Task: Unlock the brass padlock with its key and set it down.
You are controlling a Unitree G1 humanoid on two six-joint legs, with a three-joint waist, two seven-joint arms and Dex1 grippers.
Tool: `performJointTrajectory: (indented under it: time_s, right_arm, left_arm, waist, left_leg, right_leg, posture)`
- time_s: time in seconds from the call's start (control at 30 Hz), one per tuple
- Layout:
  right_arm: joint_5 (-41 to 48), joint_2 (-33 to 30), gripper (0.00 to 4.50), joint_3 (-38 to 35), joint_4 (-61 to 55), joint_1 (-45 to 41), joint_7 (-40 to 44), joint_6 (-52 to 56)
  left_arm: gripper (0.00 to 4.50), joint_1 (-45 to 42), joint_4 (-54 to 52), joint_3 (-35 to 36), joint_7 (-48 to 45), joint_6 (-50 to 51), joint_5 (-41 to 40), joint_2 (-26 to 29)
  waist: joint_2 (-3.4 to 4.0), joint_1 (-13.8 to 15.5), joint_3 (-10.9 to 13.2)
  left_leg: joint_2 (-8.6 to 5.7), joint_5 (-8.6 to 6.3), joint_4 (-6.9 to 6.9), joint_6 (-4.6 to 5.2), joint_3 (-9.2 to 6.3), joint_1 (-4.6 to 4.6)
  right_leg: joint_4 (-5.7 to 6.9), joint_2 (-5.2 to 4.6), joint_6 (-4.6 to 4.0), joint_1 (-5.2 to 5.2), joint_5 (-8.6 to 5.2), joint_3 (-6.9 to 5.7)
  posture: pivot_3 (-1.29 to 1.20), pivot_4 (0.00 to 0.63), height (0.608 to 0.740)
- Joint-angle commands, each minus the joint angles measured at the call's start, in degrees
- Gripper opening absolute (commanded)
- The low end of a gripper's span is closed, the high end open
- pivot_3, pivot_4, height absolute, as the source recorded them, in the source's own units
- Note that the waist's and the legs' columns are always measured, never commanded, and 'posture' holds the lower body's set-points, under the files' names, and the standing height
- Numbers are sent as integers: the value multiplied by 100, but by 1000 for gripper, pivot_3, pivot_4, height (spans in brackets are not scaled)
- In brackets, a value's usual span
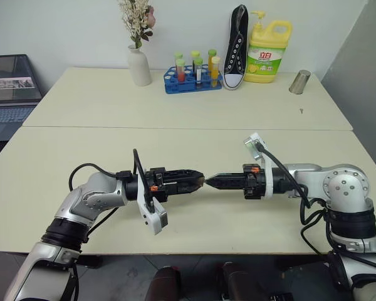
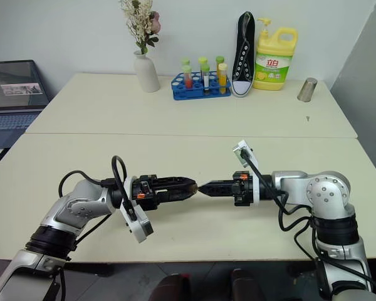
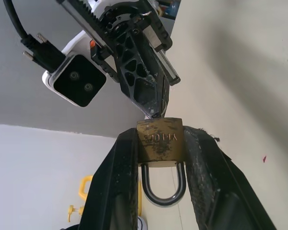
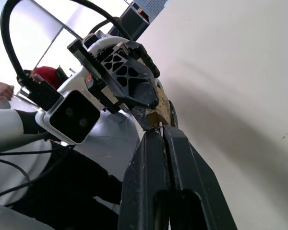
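Observation:
The brass padlock (image 3: 160, 140) is clamped between the two fingers (image 3: 120, 182) of my left gripper (image 1: 197, 180), its silver shackle (image 3: 163, 196) pointing back toward the wrist. Both grippers meet tip to tip above the front table (image 1: 175, 219). My right gripper (image 1: 212, 180) is shut, and its tips press against the padlock's keyhole end. A thin silvery sliver of the key (image 3: 165, 101) shows at those tips; the rest is hidden. In the right wrist view the padlock (image 4: 161, 112) sits just past my closed fingertips (image 4: 153, 143).
At the back of the far table stand a white vase with flowers (image 1: 138, 63), a blue test tube rack (image 1: 191, 78), a black shoe (image 1: 236, 47), a yellow detergent bottle (image 1: 268, 50) and a metal cup (image 1: 299, 81). A laptop (image 1: 9, 88) sits at the left.

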Motion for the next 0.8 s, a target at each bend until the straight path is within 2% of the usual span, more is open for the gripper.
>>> performJointTrajectory:
  time_s: [0.03,0.53,0.63,0.8]
  right_arm:
    - [663,111,0,-384,397,-308,-591,206]
    - [2238,-10,0,-141,900,-299,-2039,75]
    - [2548,-91,0,-24,939,-279,-2218,-19]
    - [2565,-188,0,108,705,-230,-2220,-189]
  left_arm:
    - [964,-50,-87,-87,103,-159,55,39]
    - [964,-11,-55,-74,361,-295,329,100]
    - [964,-16,-33,-78,425,-310,367,116]
    - [964,45,-6,-77,493,-279,379,118]
  waist:
    - [0,0,0]
    - [1,-13,0]
    - [1,-13,0]
    - [1,-14,1]
  left_leg:
    - [0,0,0,0,1,0]
    - [1,-1,-1,1,0,-2]
    - [1,-1,-2,1,0,-3]
    - [2,-1,-2,1,0,-3]
  right_leg:
    - [0,-1,0,0,0,0]
    - [-1,-1,0,-1,0,0]
    - [-1,-1,1,-1,0,0]
    - [-2,-1,1,-1,0,0]
  posture:
    - [0,150,740]
    - [0,150,740]
    - [0,150,740]
    - [0,150,740]
